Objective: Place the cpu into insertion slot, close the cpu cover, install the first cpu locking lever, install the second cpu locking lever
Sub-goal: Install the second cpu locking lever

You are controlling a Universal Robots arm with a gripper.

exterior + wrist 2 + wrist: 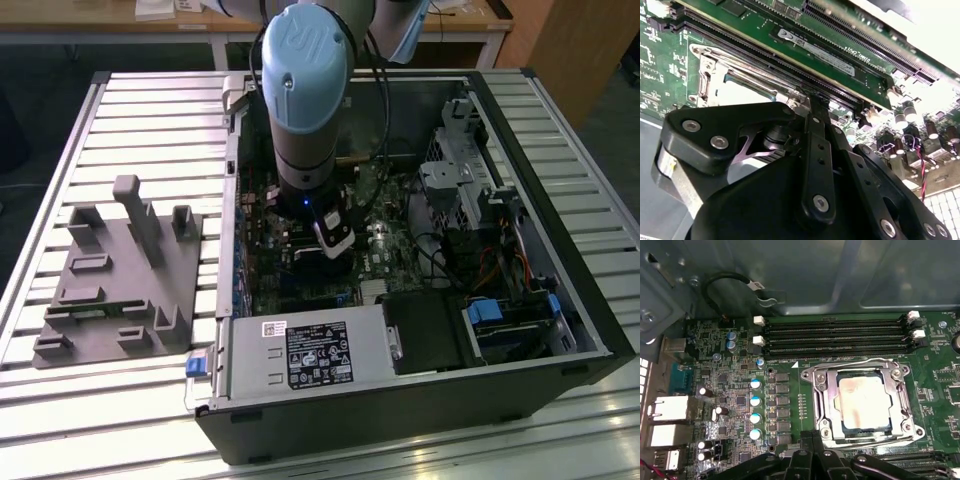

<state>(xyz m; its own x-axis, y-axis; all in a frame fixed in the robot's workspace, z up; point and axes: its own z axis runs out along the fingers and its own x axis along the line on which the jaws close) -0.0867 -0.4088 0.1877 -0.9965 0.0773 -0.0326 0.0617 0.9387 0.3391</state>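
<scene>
Gripper [812, 100] fills the foreground of the second wrist view, black fingers [816, 150] drawn together to a narrow tip, nothing visibly held. Just beyond that tip, the cpu [863, 401] sits in the insertion slot [826, 405] on the green board [790, 390], with the cpu cover [901, 399] lying down around it. Arm [303, 90] stands over the open computer case [400, 400]. Grey fixture block [120, 280] lies well apart, toward the exterior view's left.

My exterior view looks down from high and far onto the open computer case [400, 260]. Both wrist views sit near the green circuit board [790, 390], sharing the insertion slot [862, 405] area.
</scene>
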